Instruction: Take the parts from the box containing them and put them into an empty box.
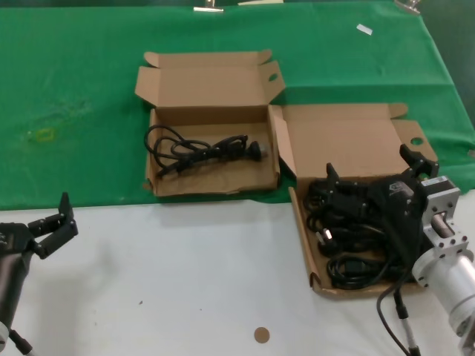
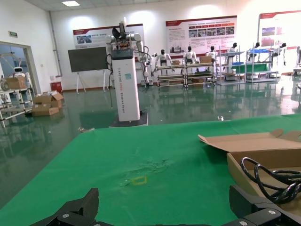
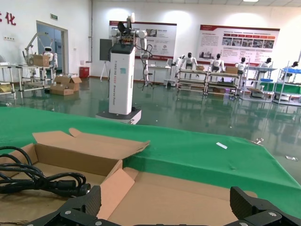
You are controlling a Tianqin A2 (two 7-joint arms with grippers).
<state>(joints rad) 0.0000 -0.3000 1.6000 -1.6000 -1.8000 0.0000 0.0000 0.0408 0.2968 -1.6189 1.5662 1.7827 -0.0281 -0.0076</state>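
Note:
Two open cardboard boxes sit side by side. The left box (image 1: 260, 182) holds one black looped power cord (image 1: 200, 150). The right box (image 1: 300, 222) holds a pile of several black cords (image 1: 349, 241). My right gripper (image 1: 371, 167) hangs open and empty over the far part of that pile, facing the box's raised lid; the right wrist view shows it (image 3: 167, 200) wide open above the lid flap (image 3: 188, 193), with the left box's cord (image 3: 47, 181) off to one side. My left gripper (image 1: 53, 222) is open and empty over the white table at the front left (image 2: 164, 205).
A green cloth (image 1: 74, 89) covers the back of the table and the white tabletop (image 1: 185, 274) lies in front. A small brown disc (image 1: 260, 334) lies near the front edge. A white tag (image 1: 364, 29) and a yellow mark (image 1: 43, 135) are on the cloth.

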